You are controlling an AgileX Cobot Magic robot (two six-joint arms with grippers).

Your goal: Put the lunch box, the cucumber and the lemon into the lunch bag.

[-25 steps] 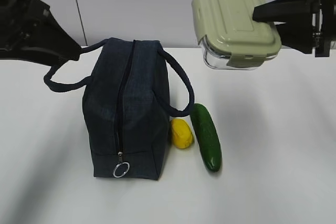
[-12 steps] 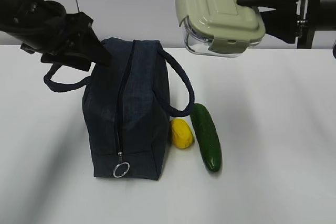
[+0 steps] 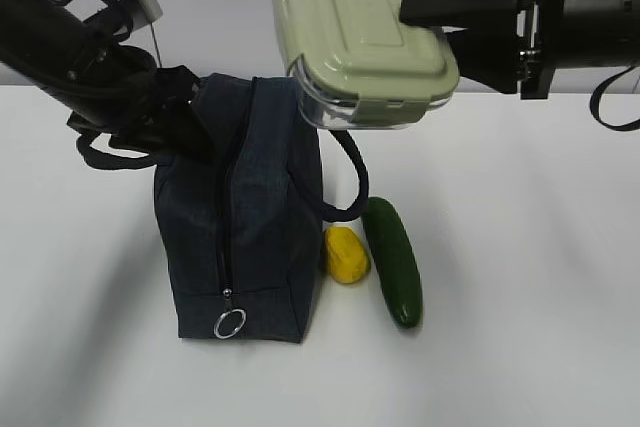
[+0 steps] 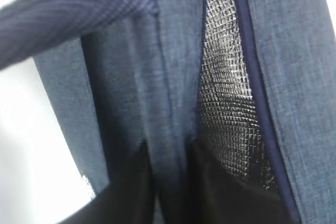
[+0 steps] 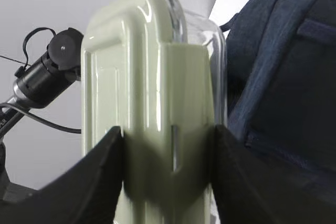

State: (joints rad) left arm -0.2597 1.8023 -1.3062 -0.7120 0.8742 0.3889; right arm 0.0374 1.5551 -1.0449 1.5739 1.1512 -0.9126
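Note:
The dark navy lunch bag [image 3: 250,237] stands upright left of centre, its silver ring pull [image 3: 231,323] low on the near end. In the left wrist view the top gapes and shows silver lining [image 4: 226,103]. My left gripper [image 3: 185,112] is at the bag's top left edge, its jaws pinching a strip of the fabric [image 4: 170,192]. My right gripper [image 3: 440,32] is shut on the sage-lidded lunch box [image 3: 360,37], held tilted in the air above the bag's far right top. On the table right of the bag lie the lemon [image 3: 346,254] and the cucumber [image 3: 393,260].
The bag's right handle [image 3: 350,182] loops out toward the cucumber, and the left handle [image 3: 105,155] hangs under my left arm. White tabletop [image 3: 520,277] spreads to the right and front. A pale wall stands behind.
My left gripper came down onto the bag's top left edge and closed on the fabric. My right gripper carried the lunch box leftward to above the bag.

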